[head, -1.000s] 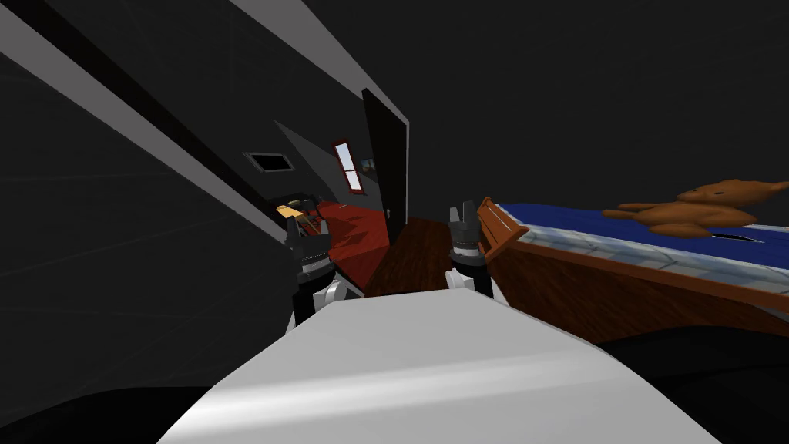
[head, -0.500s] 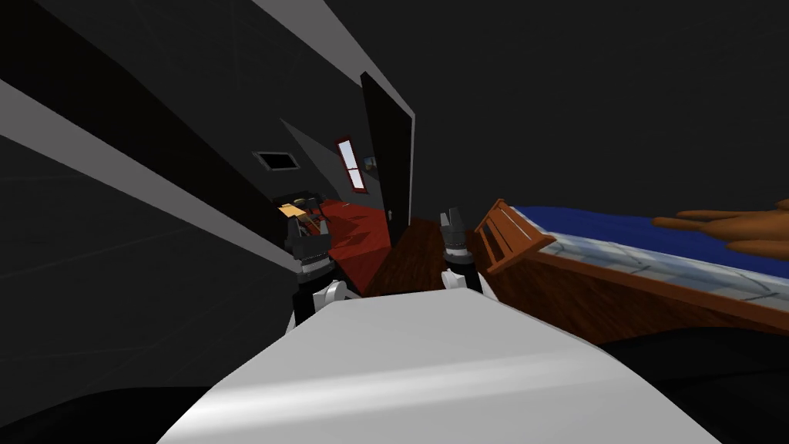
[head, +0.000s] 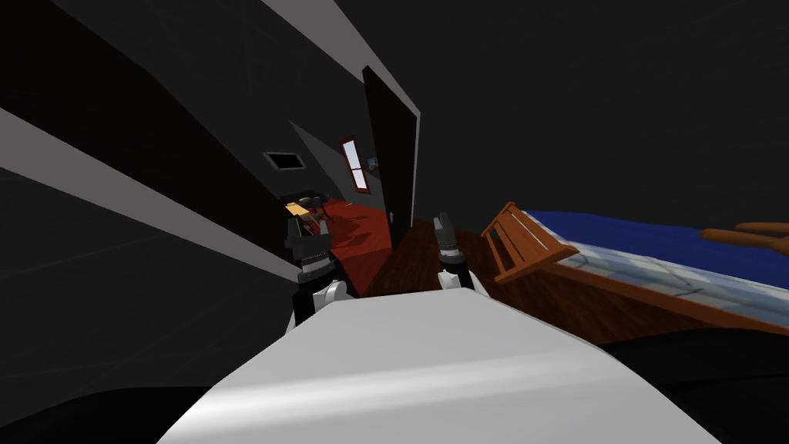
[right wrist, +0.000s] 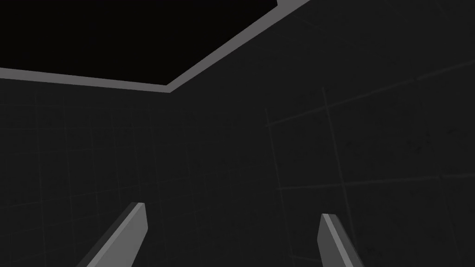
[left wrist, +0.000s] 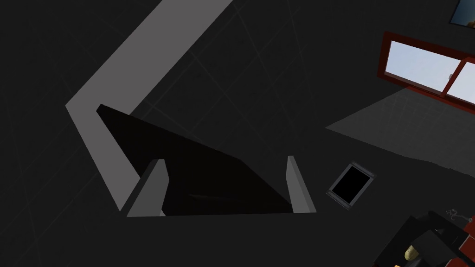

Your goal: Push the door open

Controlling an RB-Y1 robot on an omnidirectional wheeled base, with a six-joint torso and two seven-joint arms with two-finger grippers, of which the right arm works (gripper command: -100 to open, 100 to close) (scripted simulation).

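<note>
The door [head: 391, 146] is a tall dark slab standing ajar straight ahead, with a pale edge on its right side and a small handle [head: 391, 216] low down. Through the gap to its left shows a room with a red floor [head: 362, 235]. My right gripper [head: 443, 229] hangs just right of the door's lower edge, apart from it, fingers open and empty; its wrist view has the right gripper [right wrist: 232, 232] facing a dark tiled wall. My left gripper [head: 308, 225] is held before the gap, and in its wrist view the left gripper [left wrist: 222, 185] is open with nothing in it.
A wooden bed [head: 585, 293] with a blue cover stands close on my right, its footboard [head: 524, 243] near the right arm. A brown plush limb [head: 759, 235] lies on it. A red-framed window [head: 353, 163] and a wall vent [head: 283, 160] show beyond the door. Dark wood floor [head: 408, 262] lies ahead.
My view has swung left, so the bed and plush toy slid to the right edge. The right gripper has moved left, closer to the door's lower edge. Both grippers stay open.
</note>
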